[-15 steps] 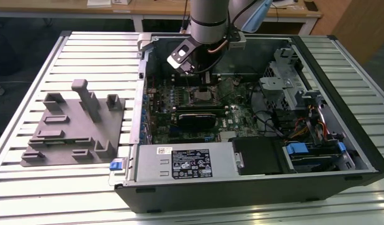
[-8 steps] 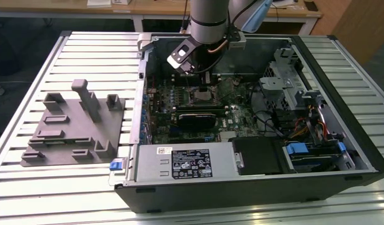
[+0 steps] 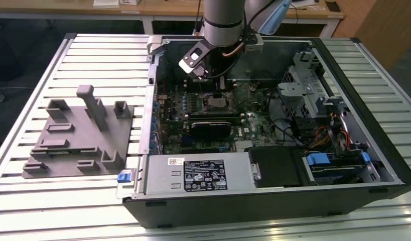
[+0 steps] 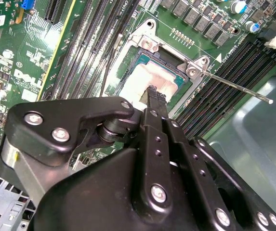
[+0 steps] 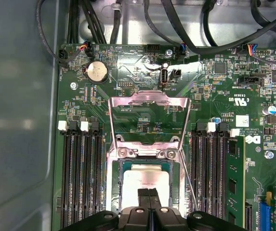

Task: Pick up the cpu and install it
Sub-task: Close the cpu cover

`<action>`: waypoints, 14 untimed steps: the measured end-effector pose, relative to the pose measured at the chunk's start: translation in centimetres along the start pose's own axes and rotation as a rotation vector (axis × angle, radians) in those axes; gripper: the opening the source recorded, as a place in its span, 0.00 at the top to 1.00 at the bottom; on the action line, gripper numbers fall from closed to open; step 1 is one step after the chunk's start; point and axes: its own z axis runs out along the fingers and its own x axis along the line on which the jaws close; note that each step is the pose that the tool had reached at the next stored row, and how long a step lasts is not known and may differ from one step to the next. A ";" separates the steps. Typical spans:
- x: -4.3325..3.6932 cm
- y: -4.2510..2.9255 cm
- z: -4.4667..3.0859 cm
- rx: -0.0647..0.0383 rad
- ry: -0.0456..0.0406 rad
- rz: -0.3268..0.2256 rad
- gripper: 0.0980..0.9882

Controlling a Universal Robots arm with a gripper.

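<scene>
So the cpu (image 5: 145, 179) is lying flat in the socket (image 5: 112, 192) on the board (image 5: 215, 86), inside the open case (image 3: 259, 208) on the table (image 3: 91, 50). The socket's frame (image 5: 150, 103) is flipped up and the lever (image 4: 234, 84) sticks out sideways. The pincer (image 5: 149, 193) is closed with nothing between its fingers, its tip right over the cpu's middle, though I can't tell if it touches. The grey tray (image 3: 64, 150) sits beside the case, on the exterior view's left.

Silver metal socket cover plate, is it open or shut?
Open: the silver metal socket cover plate is swung back, leaving the pale silver square cpu uncovered.
</scene>
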 end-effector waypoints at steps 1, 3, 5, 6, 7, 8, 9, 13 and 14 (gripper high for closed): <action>0.00 0.00 0.00 0.000 0.0000 0.000 0.99; 0.00 0.00 -0.01 0.000 0.0000 0.000 0.99; 0.00 0.00 -0.01 0.000 0.0000 0.000 0.99; 0.00 0.00 -0.04 0.000 -0.0003 0.000 0.99; -0.01 0.00 -0.11 0.000 -0.0006 0.000 0.99; 0.00 0.01 -0.21 0.000 -0.0003 0.000 0.99; 0.01 0.02 -0.35 0.000 0.0000 0.000 0.99; 0.02 0.05 -1.09 0.000 0.0001 0.000 0.99; 0.03 0.06 -1.32 0.000 0.0000 0.000 0.99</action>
